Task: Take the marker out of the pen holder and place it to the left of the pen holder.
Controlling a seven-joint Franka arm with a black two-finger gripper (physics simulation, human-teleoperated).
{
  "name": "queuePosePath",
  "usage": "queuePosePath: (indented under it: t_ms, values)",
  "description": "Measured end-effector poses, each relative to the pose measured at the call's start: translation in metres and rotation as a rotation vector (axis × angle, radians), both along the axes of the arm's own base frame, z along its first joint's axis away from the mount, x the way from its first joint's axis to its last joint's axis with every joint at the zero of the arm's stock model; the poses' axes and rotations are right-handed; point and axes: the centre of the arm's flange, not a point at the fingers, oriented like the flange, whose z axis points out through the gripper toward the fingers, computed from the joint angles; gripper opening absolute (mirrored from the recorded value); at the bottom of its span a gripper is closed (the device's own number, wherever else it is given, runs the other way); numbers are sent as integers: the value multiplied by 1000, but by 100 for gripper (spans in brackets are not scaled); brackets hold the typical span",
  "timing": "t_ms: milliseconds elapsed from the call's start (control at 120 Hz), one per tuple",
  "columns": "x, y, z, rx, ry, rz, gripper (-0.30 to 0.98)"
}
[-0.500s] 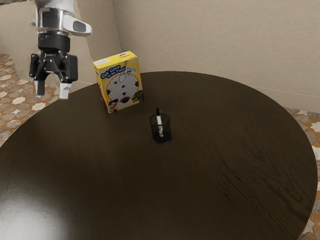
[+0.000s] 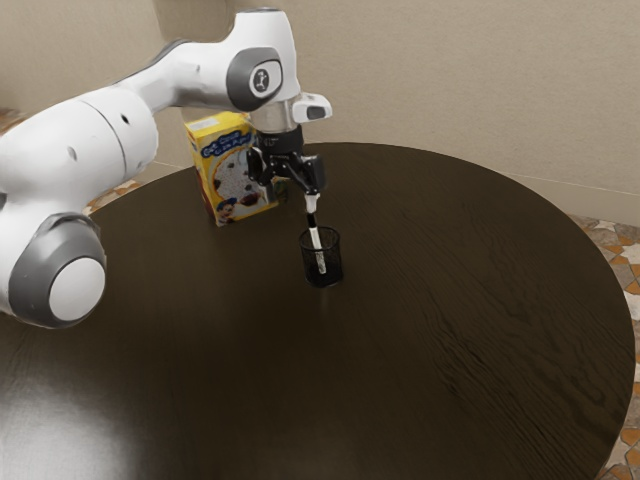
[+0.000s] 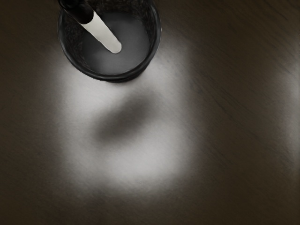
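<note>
In the exterior view my gripper [image 2: 292, 196] is open above the black mesh pen holder [image 2: 323, 262], with its fingers apart. One pale fingertip [image 2: 312, 202] is just over the black cap of the marker [image 2: 316, 238]; whether they touch I cannot tell. The marker stands tilted inside the holder, cap up. In the wrist view, the pen holder [image 3: 112, 77] shows its round rim and grey bottom, and the marker [image 3: 101, 31] leans in it with the white end down.
Behind my gripper stands a yellow cereal box [image 2: 222, 140], partly hidden by the hand. The dark round table [image 2: 440, 330] carries both box and holder. My arm reaches across from the exterior view's left.
My arm has swung toward the exterior view's right and my hand is now over the pen holder. The marker leans slightly more toward that view's left.
</note>
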Motion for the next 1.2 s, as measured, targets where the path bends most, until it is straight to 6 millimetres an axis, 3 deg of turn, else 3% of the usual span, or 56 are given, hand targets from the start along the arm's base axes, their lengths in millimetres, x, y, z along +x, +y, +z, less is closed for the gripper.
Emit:
queuePosePath:
  t_ms: [133, 225, 467, 642, 833, 1000, 1117, 1200]
  values:
    - [22, -9, -46, 5, 1, -10, 68]
    - [27, -9, -61, 3, -3, -7, 65]
    - [37, -7, -74, -21, -38, 6, 49]
    - [49, 19, -84, -48, -92, 56, 45]
    - [65, 22, -86, -79, -175, 72, 40]
    - [70, 52, -89, -89, -200, 116, 38]
    - [75, 74, -108, -99, -209, 150, 37]
    - [80, 78, -112, -107, -236, 160, 37]
